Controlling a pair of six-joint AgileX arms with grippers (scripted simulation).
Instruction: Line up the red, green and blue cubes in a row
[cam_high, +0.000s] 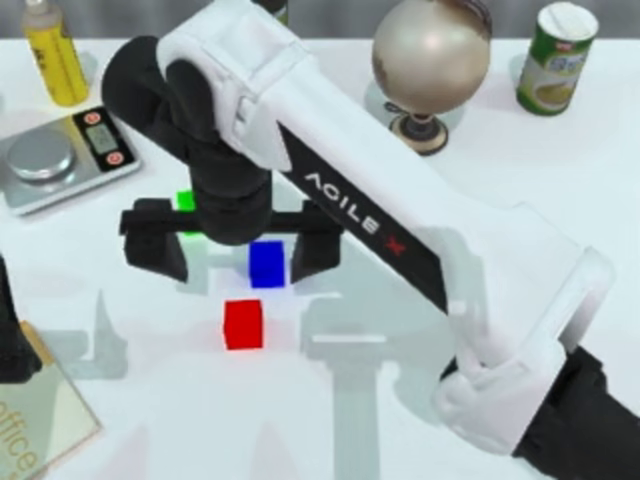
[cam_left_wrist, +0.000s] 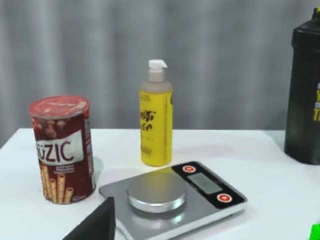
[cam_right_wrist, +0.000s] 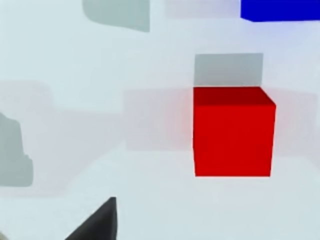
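The blue cube (cam_high: 267, 264) sits mid-table, with the red cube (cam_high: 243, 324) just in front of it and slightly left. The green cube (cam_high: 185, 200) peeks out behind the gripper's black bar, left of the blue one. My right gripper (cam_high: 235, 250) hangs open and wide over the blue cube, one finger on each side and nothing held. The right wrist view shows the red cube (cam_right_wrist: 234, 132), an edge of the blue cube (cam_right_wrist: 279, 10) and one fingertip (cam_right_wrist: 106, 217). My left arm (cam_high: 8, 335) is parked at the left edge, its gripper open; a sliver of green cube (cam_left_wrist: 316, 232) shows there.
A kitchen scale (cam_high: 60, 155) and a yellow bottle (cam_high: 50, 55) stand at the back left. A globe (cam_high: 430, 60) and a green can (cam_high: 557, 58) are at the back right, a book (cam_high: 35, 430) at the front left. The left wrist view adds a red snack can (cam_left_wrist: 62, 150) and a black bottle (cam_left_wrist: 305, 95).
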